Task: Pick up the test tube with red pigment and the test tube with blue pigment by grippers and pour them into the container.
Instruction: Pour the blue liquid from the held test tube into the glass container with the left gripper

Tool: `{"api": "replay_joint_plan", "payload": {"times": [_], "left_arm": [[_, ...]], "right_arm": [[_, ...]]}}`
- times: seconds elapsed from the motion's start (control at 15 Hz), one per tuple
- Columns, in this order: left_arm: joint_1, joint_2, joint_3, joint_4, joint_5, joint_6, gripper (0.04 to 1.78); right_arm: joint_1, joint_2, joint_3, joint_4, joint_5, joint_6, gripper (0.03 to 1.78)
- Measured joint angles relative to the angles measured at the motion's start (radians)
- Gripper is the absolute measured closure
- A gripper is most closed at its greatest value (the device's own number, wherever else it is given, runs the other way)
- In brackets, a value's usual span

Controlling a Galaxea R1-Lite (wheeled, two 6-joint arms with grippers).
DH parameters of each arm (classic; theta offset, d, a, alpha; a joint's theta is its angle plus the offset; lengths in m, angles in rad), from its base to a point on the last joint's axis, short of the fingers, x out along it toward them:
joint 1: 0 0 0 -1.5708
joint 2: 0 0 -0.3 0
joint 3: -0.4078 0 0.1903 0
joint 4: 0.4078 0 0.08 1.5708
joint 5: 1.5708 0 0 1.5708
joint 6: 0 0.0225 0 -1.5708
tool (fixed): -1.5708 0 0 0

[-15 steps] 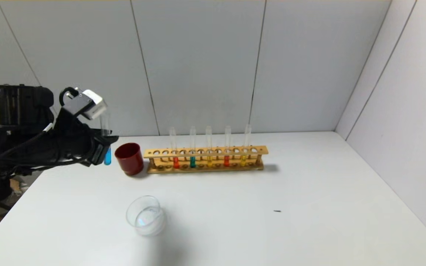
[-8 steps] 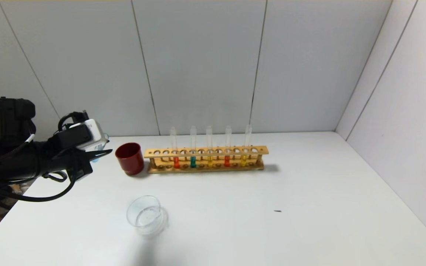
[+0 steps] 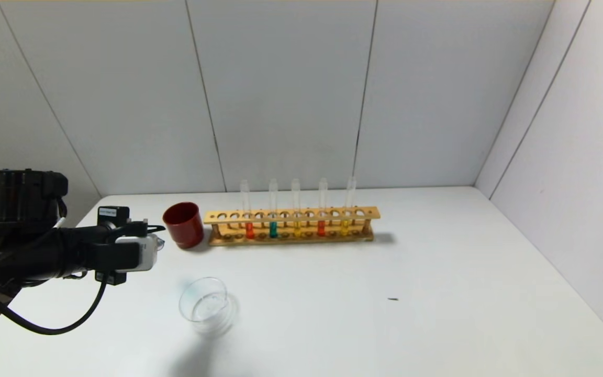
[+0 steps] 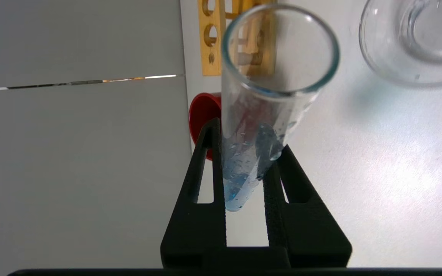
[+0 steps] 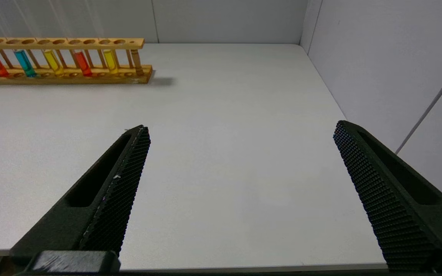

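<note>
My left gripper [image 4: 244, 168] is clamped on the test tube with blue pigment [image 4: 259, 115], its long axis tipped near level, mouth pointing toward the glass container [image 3: 204, 303], which lies ahead and lower, not yet under the mouth. The white label [image 3: 107, 211] is unreadable. The red tubes [image 3: 249, 229] stand racked. My right gripper [image 5: 240, 184] gapes wide, empty.

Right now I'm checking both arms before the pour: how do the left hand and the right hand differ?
The left hand is shut on the test tube with blue pigment, while the right hand is open and holds nothing. The left hand hovers near the dark red cup and the container; the right hand hangs over bare table, away from the rack. Both have black two-fingered claws.
</note>
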Motion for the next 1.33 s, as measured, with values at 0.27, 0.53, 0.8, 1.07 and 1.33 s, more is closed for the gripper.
{"api": "replay_joint_plan", "payload": {"times": [0.27, 0.53, 0.8, 1.07, 1.33], "left_arm": [[0.011, 0.033, 0.029, -0.074, 0.0, 0.125, 1.49], [0.018, 0.097, 0.03, -0.114, 0.003, 0.233, 1.49], [0.014, 0.143, 0.024, -0.161, 0.009, 0.302, 1.49], [0.003, 0.161, 0.024, -0.163, 0.022, 0.359, 1.49], [-0.039, 0.181, 0.027, -0.164, 0.061, 0.387, 1.49]], "right_arm": [[0.0, 0.0, 0.0, 0.0, 0.0, 0.0, 0.06], [0.0, 0.0, 0.0, 0.0, 0.0, 0.0, 0.06], [0.0, 0.0, 0.0, 0.0, 0.0, 0.0, 0.06], [0.0, 0.0, 0.0, 0.0, 0.0, 0.0, 0.06], [0.0, 0.0, 0.0, 0.0, 0.0, 0.0, 0.06]]}}
